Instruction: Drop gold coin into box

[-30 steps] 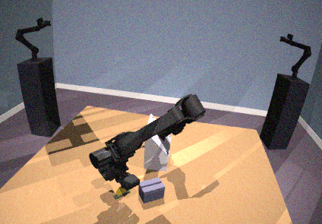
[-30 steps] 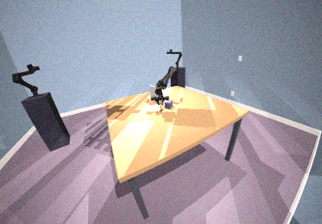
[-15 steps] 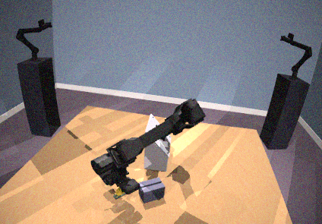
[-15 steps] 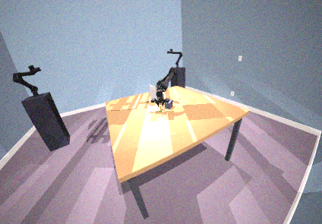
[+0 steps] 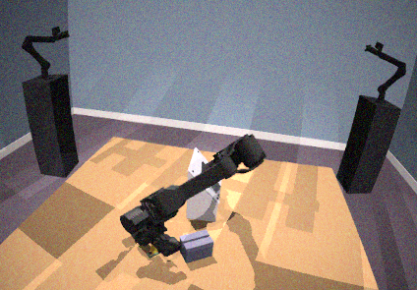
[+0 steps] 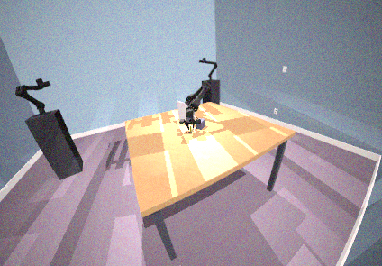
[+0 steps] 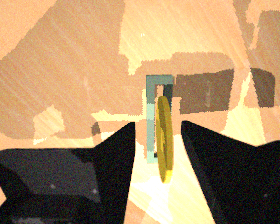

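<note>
The gold coin stands on edge in the holder, which looks teal in the wrist view. My gripper is open, with nothing gripped. Its fingertips are on either side of the coin's line in the wrist view, with a gap on each side; the coin looks a little nearer the right finger. How far the tips are above the holder is unclear. The closed box looks blue-grey in the top view, with a dark slot line along its lid. It is just right of the gripper there.
A pale angled panel stands on the table behind the box, partly hidden by the arm. Two black pedestals with small arms stand beyond the table.
</note>
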Tool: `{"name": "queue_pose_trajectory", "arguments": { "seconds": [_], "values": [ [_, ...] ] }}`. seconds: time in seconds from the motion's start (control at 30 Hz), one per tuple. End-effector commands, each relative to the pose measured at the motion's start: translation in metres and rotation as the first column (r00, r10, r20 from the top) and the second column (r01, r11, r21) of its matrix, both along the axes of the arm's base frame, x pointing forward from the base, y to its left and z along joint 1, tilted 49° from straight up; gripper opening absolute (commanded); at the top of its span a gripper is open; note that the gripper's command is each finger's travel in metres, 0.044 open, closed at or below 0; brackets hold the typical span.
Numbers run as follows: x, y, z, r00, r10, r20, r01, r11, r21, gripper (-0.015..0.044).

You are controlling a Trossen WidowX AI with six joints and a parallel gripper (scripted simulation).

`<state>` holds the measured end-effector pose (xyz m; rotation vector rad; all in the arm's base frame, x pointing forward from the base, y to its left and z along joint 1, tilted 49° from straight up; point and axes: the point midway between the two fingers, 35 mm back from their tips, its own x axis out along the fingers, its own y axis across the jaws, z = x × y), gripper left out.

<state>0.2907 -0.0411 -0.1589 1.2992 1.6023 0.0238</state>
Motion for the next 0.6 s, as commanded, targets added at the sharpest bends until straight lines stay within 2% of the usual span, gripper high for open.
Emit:
{"name": "queue_pose_trajectory", "arguments": {
  "seconds": [0.0, 0.07, 0.27, 0.57],
  "values": [
    [-0.0028, 0.0064, -0.0051, 1.000, -0.004, -0.010, 0.004, 1.000, 0.010, 0.0161],
    [-0.0028, 0.0072, -0.0057, 1.000, -0.004, -0.010, 0.004, 1.000, 0.010, 0.0161],
    [-0.0028, 0.0072, -0.0057, 1.000, -0.004, -0.010, 0.004, 1.000, 0.010, 0.0003],
    [-0.0028, 0.0072, -0.0057, 1.000, -0.004, -0.010, 0.004, 1.000, 0.010, 0.0000]
  ]
}}
